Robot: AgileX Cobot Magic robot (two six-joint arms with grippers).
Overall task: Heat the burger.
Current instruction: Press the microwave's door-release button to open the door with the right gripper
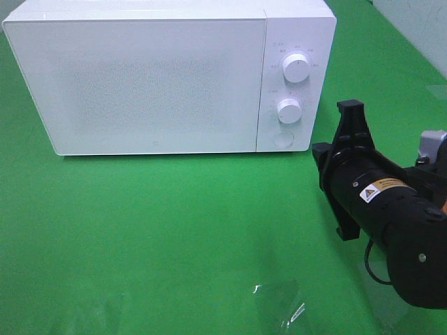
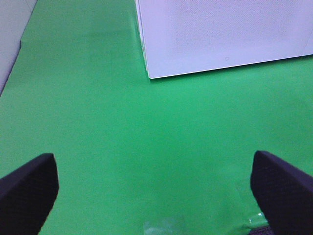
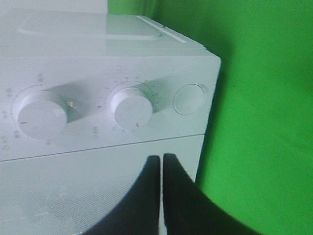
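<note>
Overhead view: white microwave oven (image 1: 154,77) fills the upper left and centre of the frame, sitting on the green bench (image 1: 174,230) with its door shut. The control strip on its right side has the upper knob (image 1: 297,68), lower knob (image 1: 288,110) and round button (image 1: 283,138) stacked top to bottom.

My right arm (image 1: 391,202) comes in from the right edge, mid-frame, aimed at the microwave's lower right corner. The right wrist camera shows the right end effector (image 3: 161,159) pinched fully together, fingers touching, nothing between them. The tips sit just in front of the oven face near the lower right corner of the control strip. The same view also shows both knobs (image 3: 131,107) and the button (image 3: 190,99).

Left wrist camera: left end effector (image 2: 154,169) is spread wide and empty over bare green bench, with the microwave's corner (image 2: 220,34) well ahead of it.

Crumpled clear plastic film (image 1: 286,307) lies on the bench, bottom centre-right of the overhead frame.

Burger: not visible in any view, so I can't tell where it is. The door panel is frosted and I can't see through it.
</note>
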